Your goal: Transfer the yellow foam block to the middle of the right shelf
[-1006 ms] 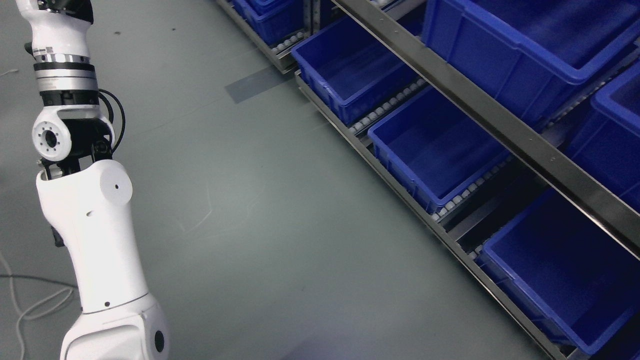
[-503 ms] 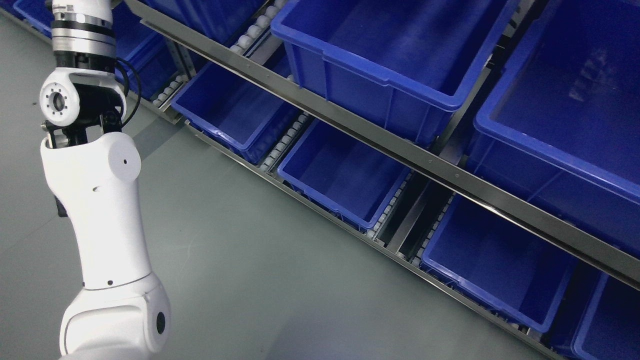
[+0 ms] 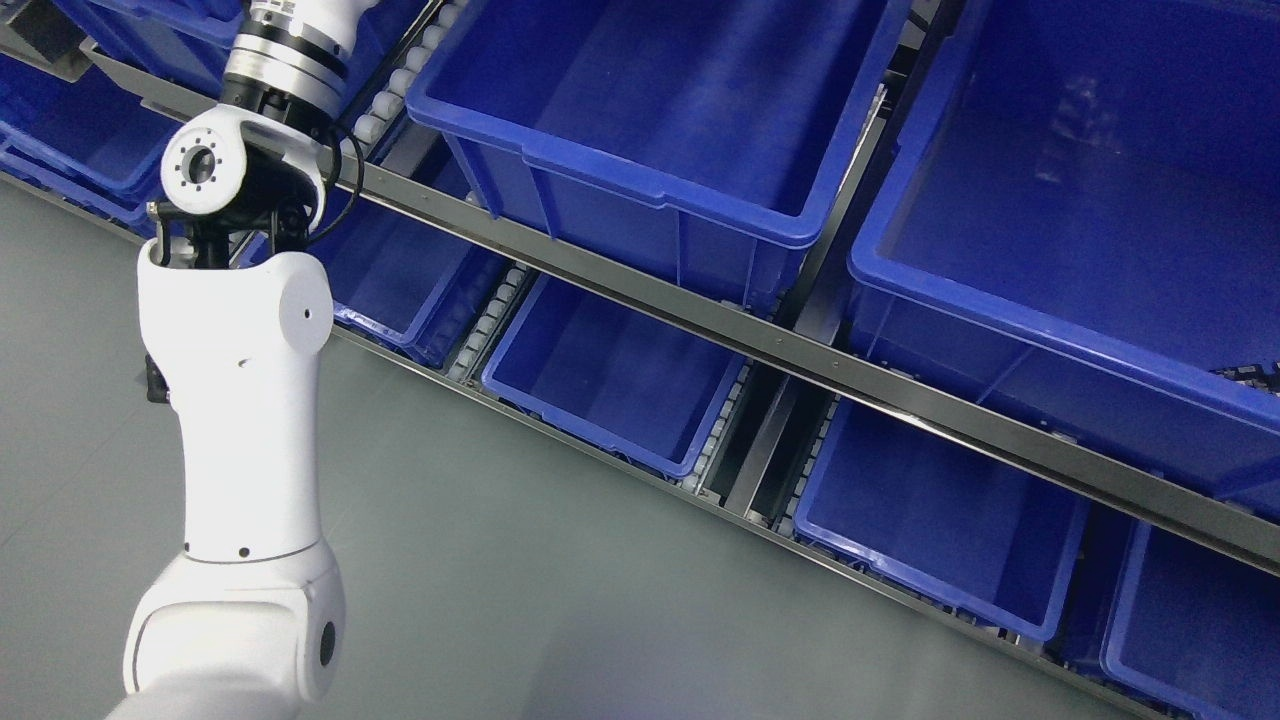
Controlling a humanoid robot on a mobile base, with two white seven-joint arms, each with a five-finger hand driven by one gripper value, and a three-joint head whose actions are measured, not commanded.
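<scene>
While the head camera looks down at a steep angle, most of what shows up is a metal shelf rack (image 3: 800, 350) running diagonally from upper left to lower right, loaded with blue plastic bins. Two big bins sit on the upper level: one near the top middle (image 3: 640, 110) and a larger one at the right (image 3: 1080, 200), side by side with a narrow gap between them. Below the metal rail there's a lower row, with one bin around the centre (image 3: 610, 370), another to its right (image 3: 940, 520), and a partly cut-off one in the bottom right corner (image 3: 1190, 630). White rollers (image 3: 490, 310) are visible between the lower bins. All the bins I can see into look bare inside, except for something small and dark at the front edge of the big right one.

The left arm (image 3: 240, 400) comes up from the lower left, white shell, with a black-and-silver joint up near the top left. It runs out past the top edge, so the hand itself is out of frame and I can't tell what its fingers are doing. The yellow foam block doesn't show anywhere in this shot, so can't say where it is. Grey floor (image 3: 500, 600) fills the lower left.
</scene>
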